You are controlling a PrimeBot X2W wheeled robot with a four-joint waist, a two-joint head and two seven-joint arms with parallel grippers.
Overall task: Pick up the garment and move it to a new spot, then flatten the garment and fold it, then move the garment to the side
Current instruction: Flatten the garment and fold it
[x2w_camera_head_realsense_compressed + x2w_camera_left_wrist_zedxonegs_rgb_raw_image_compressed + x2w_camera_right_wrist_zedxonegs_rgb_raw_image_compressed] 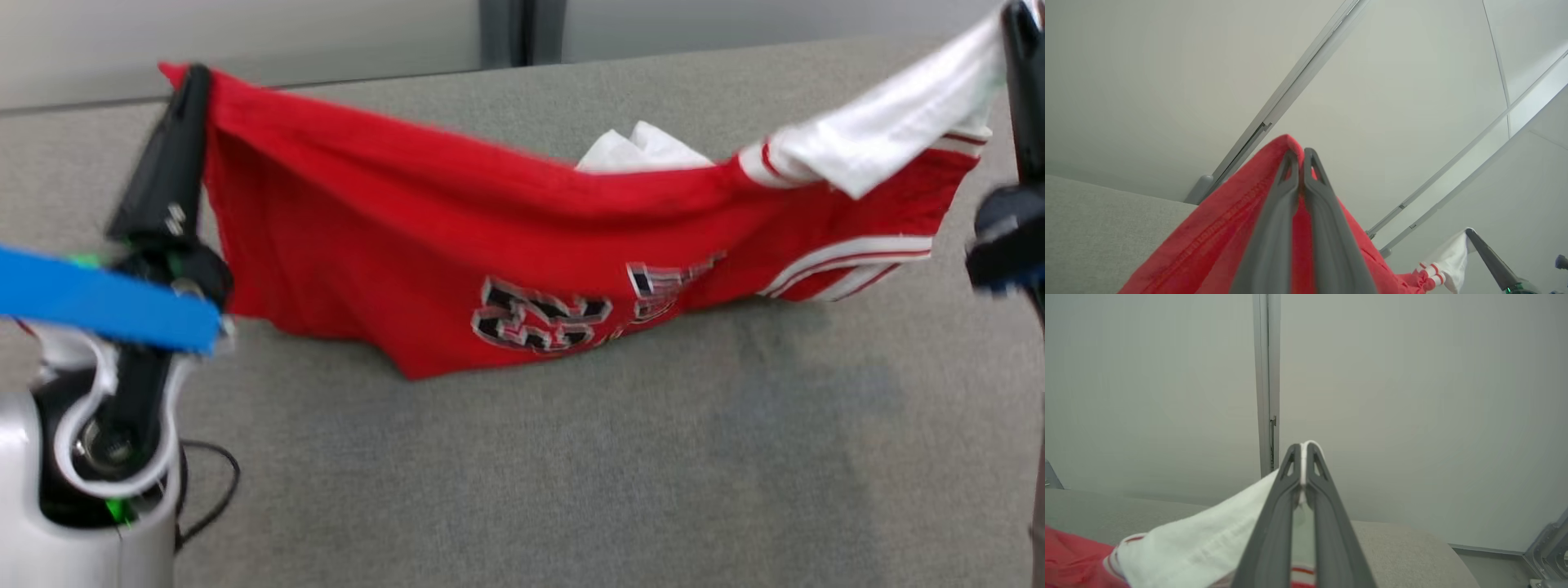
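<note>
both grippers clamped on the red jersey (457, 245), which hangs stretched across the grey table (571, 490), lower hem touching mid-surface. left gripper (193, 82) pinches the red end near the far-left edge; right gripper (1016, 20) pinches the white lining end toward the far-right corner.

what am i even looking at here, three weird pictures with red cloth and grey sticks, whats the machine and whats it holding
It is a two-armed robot seen through three cameras. The wide picture comes from its head, looking down at a grey table. The other two come from cameras on its wrists, looking along each gripper's two dark fingers.

The red cloth is a garment, a red jersey with white trim and a printed number. The left gripper is shut on a red corner; the right gripper is shut on a white edge. Between them the garment hangs stretched and sagging, its lower edge about at the table. The blur suggests motion.
</note>
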